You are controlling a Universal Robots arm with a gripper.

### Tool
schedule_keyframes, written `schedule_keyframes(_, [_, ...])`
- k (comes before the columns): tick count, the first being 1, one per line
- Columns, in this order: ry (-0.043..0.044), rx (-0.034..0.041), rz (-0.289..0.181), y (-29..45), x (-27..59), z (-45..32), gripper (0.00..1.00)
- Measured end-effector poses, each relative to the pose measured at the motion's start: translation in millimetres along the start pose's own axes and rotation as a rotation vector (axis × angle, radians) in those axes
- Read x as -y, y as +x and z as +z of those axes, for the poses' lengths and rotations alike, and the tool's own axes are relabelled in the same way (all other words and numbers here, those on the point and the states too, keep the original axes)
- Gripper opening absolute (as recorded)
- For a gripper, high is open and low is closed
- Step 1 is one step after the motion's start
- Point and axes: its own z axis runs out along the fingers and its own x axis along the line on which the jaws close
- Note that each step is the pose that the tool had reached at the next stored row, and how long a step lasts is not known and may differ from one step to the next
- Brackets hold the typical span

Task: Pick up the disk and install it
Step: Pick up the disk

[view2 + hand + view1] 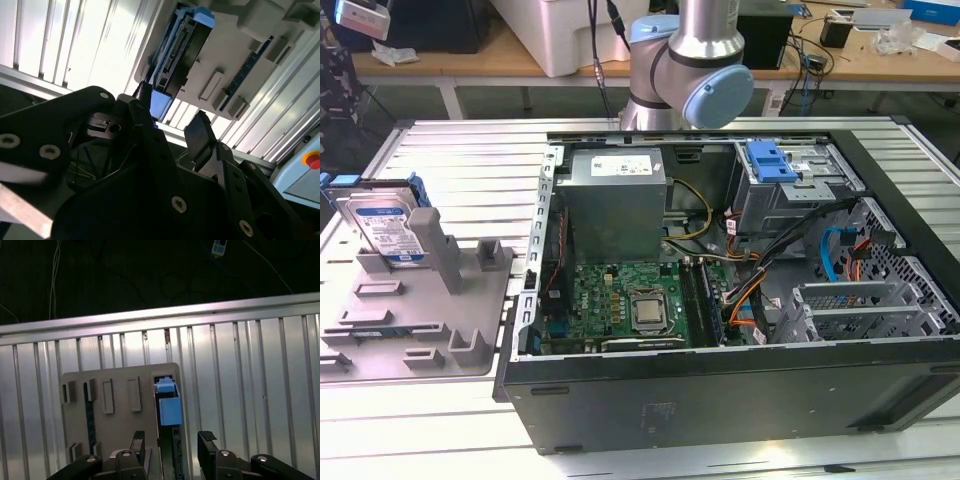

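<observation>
gripper (172, 442) is part open and holds nothing. in the first wrist view its two black fingers (207, 440) hang over the disk (169, 407), which shows in the gap between them, not touched. the disk stands on its thin edge in the gray holder (430, 320) on the exterior view's left, well apart from the open computer case (720, 400). to do this part well, i think one finger should go down each flat side. they should go straight down and squeeze the blue frame evenly, so the disk does not tip in its slot.
</observation>
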Motion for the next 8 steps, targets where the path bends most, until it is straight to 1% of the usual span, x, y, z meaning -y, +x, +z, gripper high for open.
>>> schedule_keyframes(4, [0.0043,0.0001,-0.019,0.2,-1.4,0.7,0.54])
schedule_keyframes(6, [0.0078,0.0001,-0.045,0.2,-1.8,1.6,0.54])
schedule_keyframes(8, [0.0104,0.0000,-0.055,0.1,-2.7,2.6,0.54])
